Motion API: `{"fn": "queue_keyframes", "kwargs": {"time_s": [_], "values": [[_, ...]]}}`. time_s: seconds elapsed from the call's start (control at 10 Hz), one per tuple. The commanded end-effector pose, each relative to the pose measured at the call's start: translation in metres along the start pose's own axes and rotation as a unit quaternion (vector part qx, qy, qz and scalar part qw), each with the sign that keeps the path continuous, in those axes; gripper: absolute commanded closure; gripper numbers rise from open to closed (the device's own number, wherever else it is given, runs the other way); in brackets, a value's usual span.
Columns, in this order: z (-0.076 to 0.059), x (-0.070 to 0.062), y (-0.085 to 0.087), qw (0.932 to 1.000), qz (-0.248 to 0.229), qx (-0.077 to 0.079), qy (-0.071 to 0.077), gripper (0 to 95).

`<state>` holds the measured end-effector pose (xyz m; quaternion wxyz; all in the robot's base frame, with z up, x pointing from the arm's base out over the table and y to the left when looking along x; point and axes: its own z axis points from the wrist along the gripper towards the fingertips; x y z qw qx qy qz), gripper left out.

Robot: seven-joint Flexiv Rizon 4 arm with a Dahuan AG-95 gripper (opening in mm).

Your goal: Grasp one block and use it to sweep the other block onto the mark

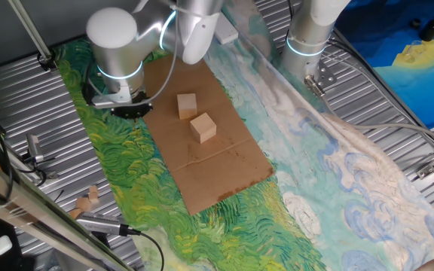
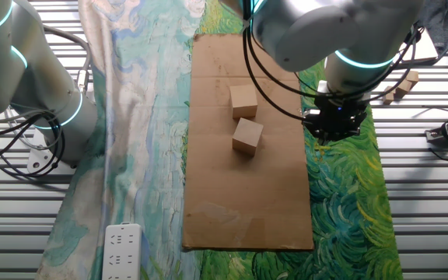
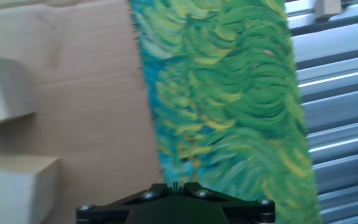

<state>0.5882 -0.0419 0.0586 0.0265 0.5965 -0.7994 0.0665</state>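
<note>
In one fixed view we see two blocks on the cardboard (image 1: 202, 162): the far block (image 1: 187, 105) sits at about 11 o'clock of the near block (image 1: 203, 126), just beside it, corners almost touching. The gripper (image 1: 124, 105) hangs at 9 o'clock of the far block, off the cardboard's edge, over the green cloth (image 1: 119, 162); nothing lies between it and the blocks, and its claw is clenched. Small wood pieces (image 1: 87, 200) lie on the metal table (image 1: 21, 113) at 7 o'clock, close together. In the other fixed view the far block (image 2: 243, 101) is at 12 o'clock of the near block (image 2: 247, 136), which is turned askew. The gripper (image 2: 334, 124) is at 3 o'clock of them, past the cardboard (image 2: 247, 210) edge; a second arm (image 2: 29, 85) and a power strip (image 2: 121, 250) show at left. The hand view shows cardboard (image 3: 92, 93) left, cloth (image 3: 229, 93) right, both blocks (image 3: 2, 87) (image 3: 14, 186) cut by the left edge, and the gripper's closed fingertips. We find no mark in any view.
</note>
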Motion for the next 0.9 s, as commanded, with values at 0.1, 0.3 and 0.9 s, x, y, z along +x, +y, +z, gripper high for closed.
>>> {"fn": "queue_keyframes", "kwargs": {"time_s": [0.1, 0.3, 0.9], "values": [[0.0009, -0.0002, -0.0004, 0.9999, 0.016, 0.003, -0.002, 95.0], [0.0009, -0.0002, -0.0004, 0.9998, 0.018, 0.004, -0.002, 95.0], [0.0009, -0.0002, -0.0004, 0.9997, 0.023, 0.004, 0.000, 95.0]]}}
